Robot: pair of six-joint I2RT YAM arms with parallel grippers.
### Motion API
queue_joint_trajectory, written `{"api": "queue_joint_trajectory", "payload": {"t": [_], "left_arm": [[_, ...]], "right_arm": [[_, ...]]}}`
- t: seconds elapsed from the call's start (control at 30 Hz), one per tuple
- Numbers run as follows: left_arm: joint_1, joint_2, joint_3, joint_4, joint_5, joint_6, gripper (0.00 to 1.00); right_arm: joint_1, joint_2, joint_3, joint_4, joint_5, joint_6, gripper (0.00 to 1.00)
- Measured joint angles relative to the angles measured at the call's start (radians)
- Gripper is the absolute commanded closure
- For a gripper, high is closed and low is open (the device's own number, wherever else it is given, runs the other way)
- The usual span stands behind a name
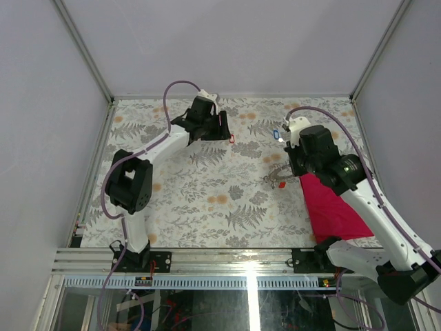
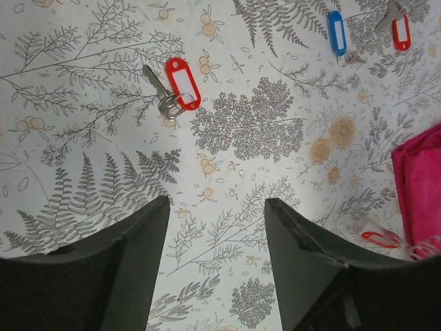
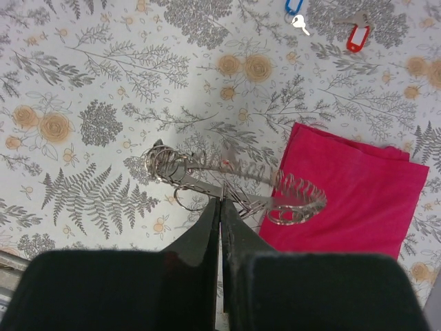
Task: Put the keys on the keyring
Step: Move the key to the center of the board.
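At 12 o'clock on the counter [image 1: 207,200], the left pincer [image 2: 217,202] is hovering wide near 1 red key [image 2: 180,83]. At 3 o'clock, the right pincer [image 3: 220,203] is pinching the keyring [image 3: 241,167], whose floppy links may be slipping loose.

Shiny metal keyring [image 3: 169,165], matt red cloth [image 3: 351,200]

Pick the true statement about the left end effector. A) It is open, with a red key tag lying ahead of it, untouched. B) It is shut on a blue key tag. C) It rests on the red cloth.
A: the left end effector stands open over bare tablecloth, and the nearest red key tag lies beyond its fingers.
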State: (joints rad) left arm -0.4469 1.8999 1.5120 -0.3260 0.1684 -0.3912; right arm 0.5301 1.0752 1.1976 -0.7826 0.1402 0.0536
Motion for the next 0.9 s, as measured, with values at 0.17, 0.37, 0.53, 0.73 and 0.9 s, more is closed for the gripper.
{"api": "queue_joint_trajectory", "payload": {"t": [0.17,0.37,0.53,0.73,0.9], "left_arm": [[-0.019,0.073,0.052,0.000,-0.016,0.019,0.42],[-0.087,0.179,0.187,-0.001,-0.037,0.072,0.42],[-0.163,0.281,0.342,0.019,-0.043,0.127,0.41],[-0.238,0.409,0.494,0.091,-0.054,0.229,0.38],[-0.282,0.517,0.587,0.154,-0.055,0.324,0.33]], "right_arm": [[0.000,-0.042,0.010,-0.001,0.009,0.013,1.00],[0.000,-0.066,0.017,-0.002,0.043,0.029,1.00],[0.000,-0.170,0.017,0.002,0.103,0.029,1.00],[0.000,-0.316,0.018,0.019,0.156,0.029,1.00],[0.000,-0.376,0.055,0.026,0.189,0.028,1.00]]}}
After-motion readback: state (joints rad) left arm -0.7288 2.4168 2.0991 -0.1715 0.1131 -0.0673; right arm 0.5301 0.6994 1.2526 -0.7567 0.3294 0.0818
